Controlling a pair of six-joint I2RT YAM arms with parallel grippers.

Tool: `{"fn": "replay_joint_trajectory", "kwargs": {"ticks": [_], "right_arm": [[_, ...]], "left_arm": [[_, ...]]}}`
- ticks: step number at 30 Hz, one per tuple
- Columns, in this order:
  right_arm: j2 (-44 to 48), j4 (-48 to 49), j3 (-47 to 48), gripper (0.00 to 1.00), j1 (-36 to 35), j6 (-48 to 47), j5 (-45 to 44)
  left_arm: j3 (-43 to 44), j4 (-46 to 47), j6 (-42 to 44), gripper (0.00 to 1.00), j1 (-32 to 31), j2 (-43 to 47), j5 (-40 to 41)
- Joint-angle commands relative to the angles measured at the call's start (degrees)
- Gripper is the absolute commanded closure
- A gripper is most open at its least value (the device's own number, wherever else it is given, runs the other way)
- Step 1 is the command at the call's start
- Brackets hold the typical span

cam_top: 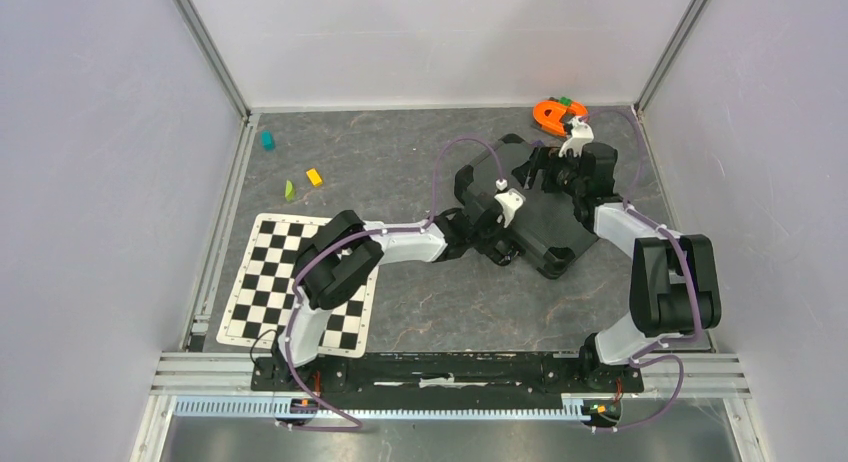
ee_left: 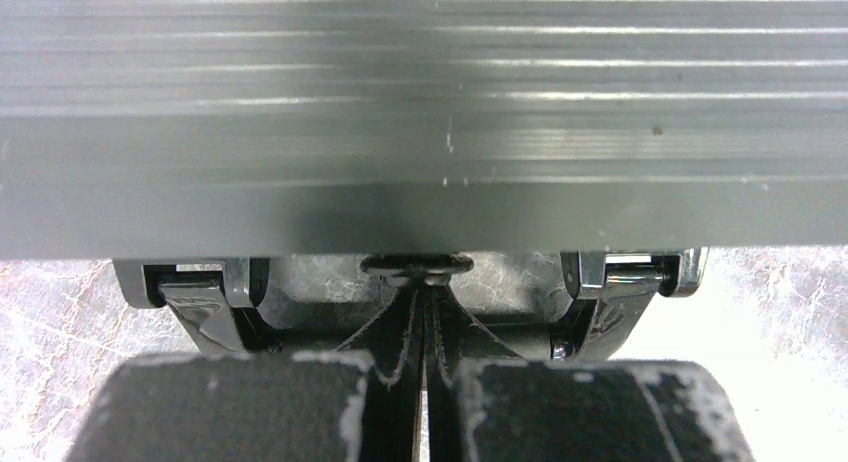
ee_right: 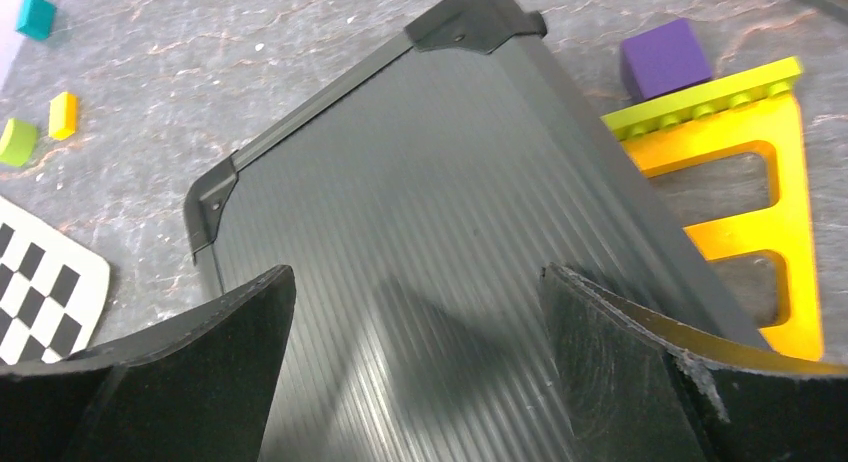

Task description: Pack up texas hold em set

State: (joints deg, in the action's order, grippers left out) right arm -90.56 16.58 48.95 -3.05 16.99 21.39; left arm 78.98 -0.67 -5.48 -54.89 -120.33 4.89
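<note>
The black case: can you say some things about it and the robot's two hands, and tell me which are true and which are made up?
1. The black case is closed. True.
2. The right gripper is squeezed shut. False: its fingers stand wide apart above the case's ribbed lid.
3. The left gripper is shut, right at the side of the case with the latches. True.
4. The case lies on the checkered mat. False: it lies on the grey table, apart from the mat.
5. A purple block sits on the table close beside the case. True.
</note>
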Motion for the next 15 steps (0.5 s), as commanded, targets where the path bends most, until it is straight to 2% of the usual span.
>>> {"fn": "replay_joint_trajectory", "kwargs": {"ticks": [1,3,5,8,11,13,15], "right_arm": [[-3.1,-17.05,-7.86,0.02,-0.98,5.91,6.19],[-0.03,-14.65,-7.83,0.02,-0.88,7.85,6.87],[3.33,-16.23,-5.6,0.02,-0.88,8.15,4.07],[9.36,-20.92,-0.76,0.02,-0.86,6.74,-5.19],[16.25,-23.69,3.43,0.02,-0.75,4.78,-16.15],[22.81,-23.19,2.53,0.02,-0.81,4.06,-23.21],[32.6,-18.6,-2.95,0.02,-0.82,2.87,-27.2]], "left_arm": [[-8.58,13.54,0.39,0.98,1.94,-4.93,3.88],[-11.43,16.17,-0.34,0.98,1.81,-2.31,5.09],[-16.38,20.13,-0.98,0.97,1.81,3.19,7.13],[-21.5,21.81,-1.7,0.81,2.15,13.87,10.89],[-23.44,18.44,-3.63,0.55,3.11,24.19,14.18],[-24.19,14.85,-5.64,0.48,4.49,30.8,14.42],[-25.6,11.56,-8.03,0.33,6.06,37.84,17.36]]}}
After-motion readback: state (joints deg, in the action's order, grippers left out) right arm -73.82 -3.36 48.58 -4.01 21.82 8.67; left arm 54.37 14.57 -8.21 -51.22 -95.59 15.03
